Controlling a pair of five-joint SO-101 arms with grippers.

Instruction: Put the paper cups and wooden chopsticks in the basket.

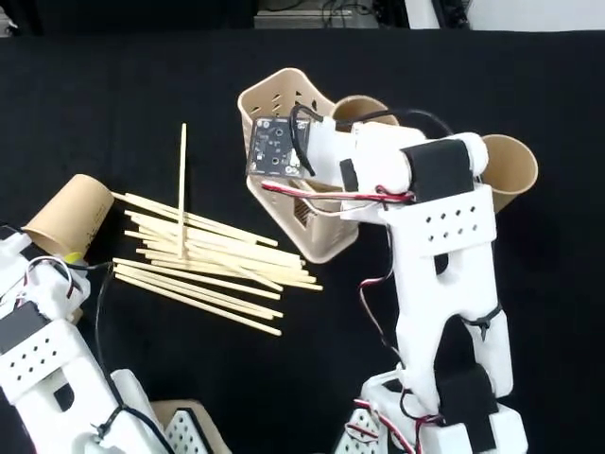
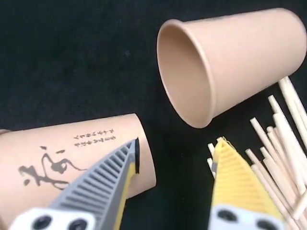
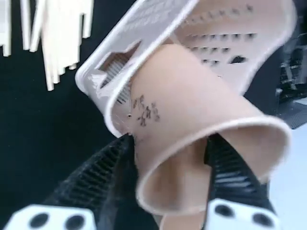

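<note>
**Inspector:** First item, the paper cup (image 3: 192,124) at the right gripper?

**Assistant:** Its wall is between the open fingers of the right gripper (image 3: 170,140), one finger on each side. Its base is at the mouth of the basket (image 3: 230,28), which stands upright. I judge that position suits sliding the cup in base first.

**Inspector:** The remainder?

**Assistant:** The wooden chopsticks (image 1: 208,255) lie heaped on the table (image 1: 113,113) beside the basket, outside it. The left gripper (image 2: 176,141) is partly open and holds nothing. It sits over a printed cup (image 2: 72,153) lying on its side, near a plain cup (image 2: 230,62).

**Inspector:** Unverified?

**Assistant:** I cannot tell whether the first cup's base has passed the rim. In the high view the arm covers part of the basket, so its contents are unconfirmed.
</note>
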